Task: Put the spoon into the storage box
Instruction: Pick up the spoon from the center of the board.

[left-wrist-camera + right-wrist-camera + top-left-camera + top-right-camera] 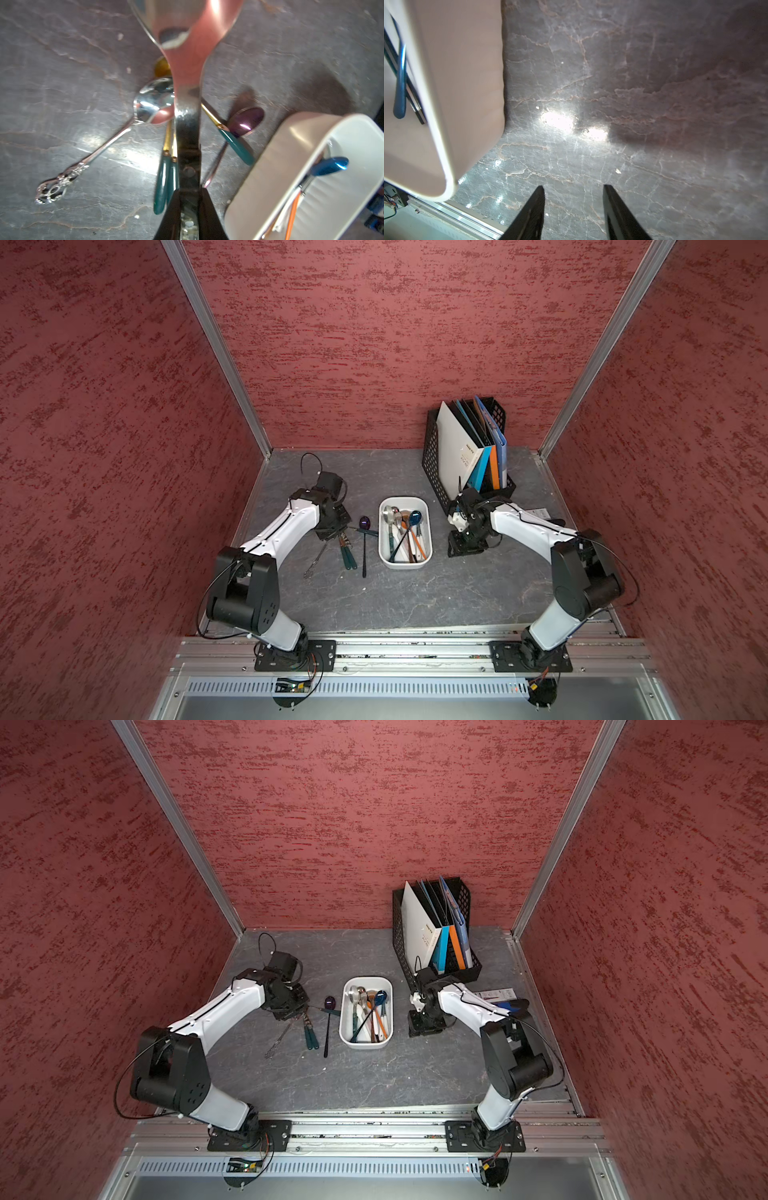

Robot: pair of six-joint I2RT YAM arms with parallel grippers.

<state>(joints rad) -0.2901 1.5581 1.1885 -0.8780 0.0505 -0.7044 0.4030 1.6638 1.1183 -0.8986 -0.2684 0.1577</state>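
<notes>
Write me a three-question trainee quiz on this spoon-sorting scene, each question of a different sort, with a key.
1. True or false: the right tool is clamped on a spoon.
2. Multiple choice: the left tool holds the silver spoon by its A) bowl, B) handle, C) it does not hold it at all.
3. Short answer: where does the blue spoon lie?

Key
1. False: its jaws stand open, with nothing between them, over bare table.
2. B.
3. Inside the storage box, among other spoons.
</notes>
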